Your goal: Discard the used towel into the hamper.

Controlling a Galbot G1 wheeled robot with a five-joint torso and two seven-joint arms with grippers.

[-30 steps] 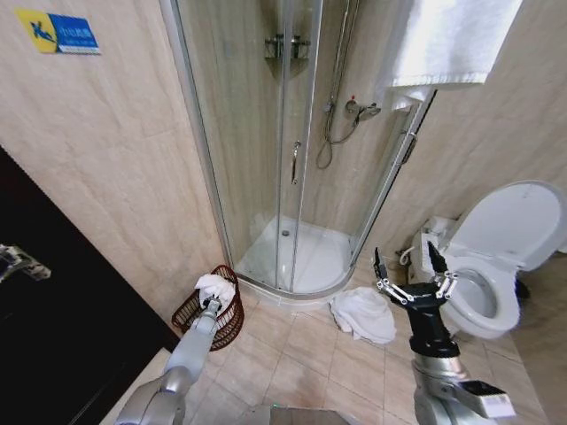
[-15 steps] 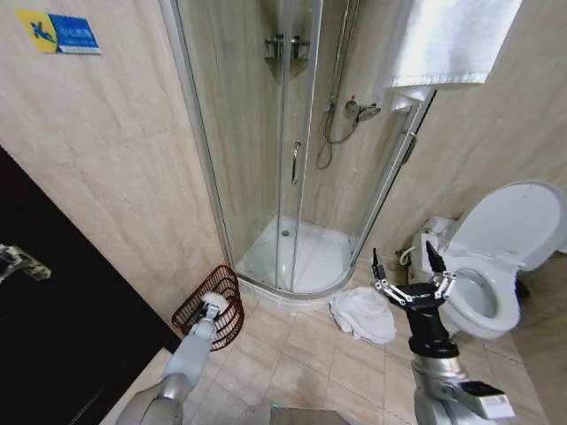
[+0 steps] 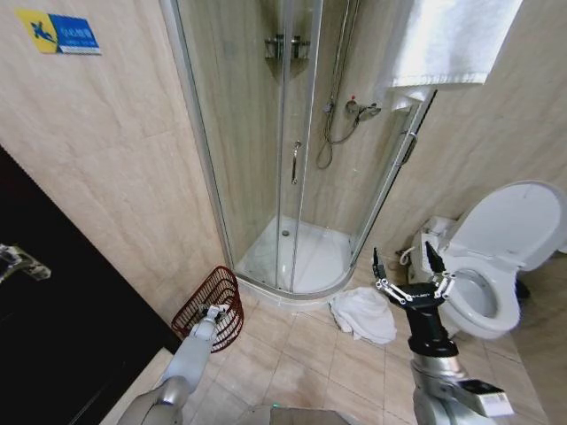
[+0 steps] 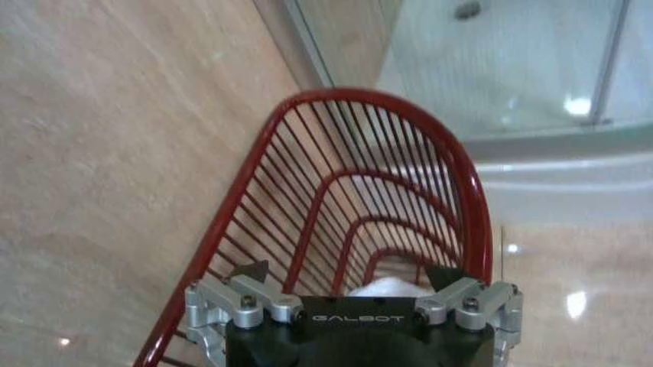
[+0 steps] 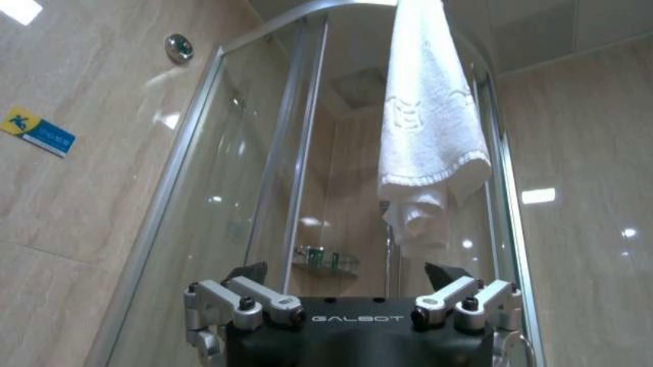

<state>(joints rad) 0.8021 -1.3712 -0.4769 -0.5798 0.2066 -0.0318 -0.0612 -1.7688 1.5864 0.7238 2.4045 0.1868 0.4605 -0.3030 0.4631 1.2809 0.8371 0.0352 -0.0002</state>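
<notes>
While my left gripper [image 3: 213, 312] hangs open inside the hamper [image 3: 210, 305] at lower left, over a towel [image 4: 388, 287], my right gripper [image 3: 406, 268] waits open.

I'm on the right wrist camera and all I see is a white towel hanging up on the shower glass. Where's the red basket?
Observer: The hamper is on the floor by the wall, left of the shower.
Operator: Is anything in it?
Observer: Yes. The left wrist view shows a white towel lying inside it.
Operator: Is the robot holding that towel?
Observer: No. The left gripper is at the hamper's mouth with its fingers open, and the towel lies beyond them.
</notes>
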